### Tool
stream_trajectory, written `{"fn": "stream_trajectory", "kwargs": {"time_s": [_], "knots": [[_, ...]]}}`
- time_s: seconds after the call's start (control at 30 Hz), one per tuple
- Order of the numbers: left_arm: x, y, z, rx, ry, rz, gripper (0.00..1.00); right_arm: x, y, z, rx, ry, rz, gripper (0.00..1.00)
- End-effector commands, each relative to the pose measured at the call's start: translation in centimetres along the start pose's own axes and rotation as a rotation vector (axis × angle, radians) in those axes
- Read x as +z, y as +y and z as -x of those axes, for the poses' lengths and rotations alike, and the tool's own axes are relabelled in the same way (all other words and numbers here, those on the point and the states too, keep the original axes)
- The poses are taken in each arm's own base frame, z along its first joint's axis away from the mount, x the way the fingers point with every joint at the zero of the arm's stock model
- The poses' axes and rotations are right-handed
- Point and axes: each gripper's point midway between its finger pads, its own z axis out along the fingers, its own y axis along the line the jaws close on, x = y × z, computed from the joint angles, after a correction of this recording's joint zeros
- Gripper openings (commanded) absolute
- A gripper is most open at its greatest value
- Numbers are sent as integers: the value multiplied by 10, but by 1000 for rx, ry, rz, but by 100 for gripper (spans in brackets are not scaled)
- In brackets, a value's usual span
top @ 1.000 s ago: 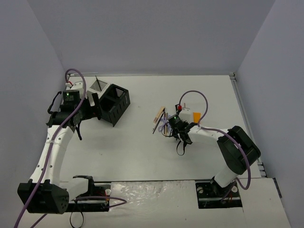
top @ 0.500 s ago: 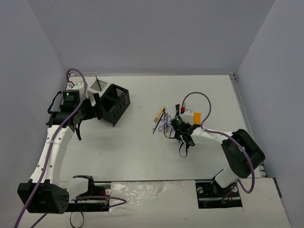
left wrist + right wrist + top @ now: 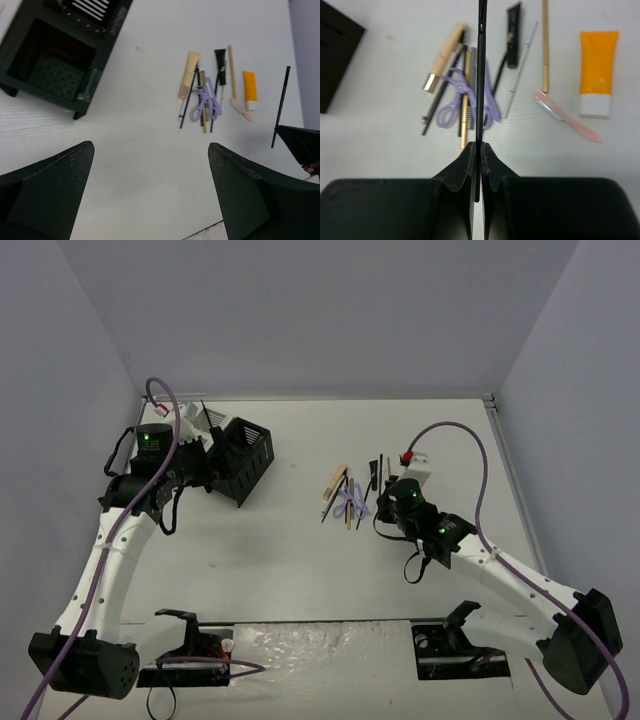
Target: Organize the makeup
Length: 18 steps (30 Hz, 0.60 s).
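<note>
One thin black pencil (image 3: 481, 60) is pinched between the closed fingers of the right gripper (image 3: 480, 150) and sticks straight out past them. Other makeup lies clustered on the table (image 3: 150, 65): a beige stick (image 3: 442, 62), a pair of lilac scissors (image 3: 460, 84), a pink razor (image 3: 565, 117) and an orange tube (image 3: 597, 60). Near the black box (image 3: 55, 55), the left gripper (image 3: 150, 175) hangs spread wide, holding nothing.

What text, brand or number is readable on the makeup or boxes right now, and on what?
None can be read.
The small black tube bears faint gold marks, too blurred to read.
The orange tube and the black box show no visible print.
</note>
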Motion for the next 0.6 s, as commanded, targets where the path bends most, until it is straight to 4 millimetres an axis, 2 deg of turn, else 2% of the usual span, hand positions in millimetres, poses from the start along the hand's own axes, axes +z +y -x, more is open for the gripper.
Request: {"fn": "stream_trajectory", "kwargs": {"time_s": [0.0,0.13,0.2,0.4,0.43,0.53,0.57], "knots": [[-15,-87,43,-9,-129,-259,97,-44,61,68,-71,-245,336,0],[-11,-124,60,-32,-181,-347,97,-78,98,94,-150,-376,568,0],[-7,-146,67,-41,-183,-399,97,-89,116,99,-194,-397,665,0],[3,-195,80,3,-214,-456,97,-100,150,100,-282,-399,835,0],[7,-196,79,2,-210,-451,96,-102,153,101,-283,-403,847,0],[12,-219,74,24,-212,-507,91,-99,157,103,-277,-402,859,0],[17,-220,72,31,-210,-498,89,-99,158,103,-278,-401,862,0]]}}
